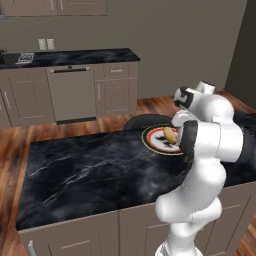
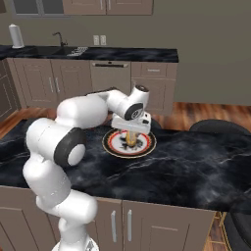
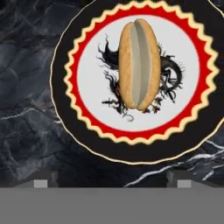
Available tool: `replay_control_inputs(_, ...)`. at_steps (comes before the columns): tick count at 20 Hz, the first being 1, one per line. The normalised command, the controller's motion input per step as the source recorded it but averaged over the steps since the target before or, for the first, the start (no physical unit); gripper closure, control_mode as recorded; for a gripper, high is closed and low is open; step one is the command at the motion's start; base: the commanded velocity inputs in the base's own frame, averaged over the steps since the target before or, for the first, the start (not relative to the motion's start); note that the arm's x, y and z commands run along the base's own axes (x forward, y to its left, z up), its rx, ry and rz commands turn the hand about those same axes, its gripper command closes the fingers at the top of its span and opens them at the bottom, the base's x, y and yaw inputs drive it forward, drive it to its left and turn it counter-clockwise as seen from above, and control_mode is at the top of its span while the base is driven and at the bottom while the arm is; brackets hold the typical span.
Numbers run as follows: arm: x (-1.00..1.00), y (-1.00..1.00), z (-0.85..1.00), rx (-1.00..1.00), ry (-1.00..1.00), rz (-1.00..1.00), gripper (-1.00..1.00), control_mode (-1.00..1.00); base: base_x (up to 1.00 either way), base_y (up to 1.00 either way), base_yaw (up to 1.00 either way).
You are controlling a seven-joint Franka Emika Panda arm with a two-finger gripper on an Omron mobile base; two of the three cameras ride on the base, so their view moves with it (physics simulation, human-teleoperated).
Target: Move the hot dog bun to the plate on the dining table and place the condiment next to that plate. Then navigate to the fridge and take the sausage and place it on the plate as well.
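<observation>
Hot dog bun (image 3: 138, 64) lay flat in the pale centre of the plate (image 3: 83, 140), split side up, over a black dragon print; nothing was touching it. Plate had a black outer band w/ a red zigzag ring inside, and sat on the black marbled dining table (image 1: 85, 175), toward its far edge. Gripper (image 3: 112, 183) hovered above the plate, fingers spread wide apart and holding nothing, tips well clear of the bun. In right base view the hand (image 2: 131, 123) pointed down over the bun (image 2: 131, 139); in left base view the arm covered part of the plate (image 1: 152, 141). A dark round chair back (image 1: 145, 121) stood just beyond the table. Kitchen worktop (image 2: 122, 53) w/ cabinets ran along the back wall.
</observation>
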Motion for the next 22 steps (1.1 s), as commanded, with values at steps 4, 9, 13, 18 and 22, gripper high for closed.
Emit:
replay_control_inputs(4,-1.00,0.00,0.72,0.04,-0.23,-0.08,-1.00,-1.00,0.00,0.00,0.00)
replay_control_inputs(9,-0.97,0.00,0.79,0.04,-0.17,-0.09,-1.00,-1.00,0.00,0.00,0.00)
replay_control_inputs(13,-0.86,0.05,0.56,0.02,-0.05,-0.15,-1.00,-1.00,0.00,0.00,0.00)
replay_control_inputs(18,-0.79,0.12,0.24,0.00,0.00,-0.20,-1.00,-1.00,0.00,0.00,0.00)
replay_control_inputs(22,-0.85,0.10,0.20,0.00,-0.07,-0.14,-1.00,-1.00,0.00,0.00,0.00)
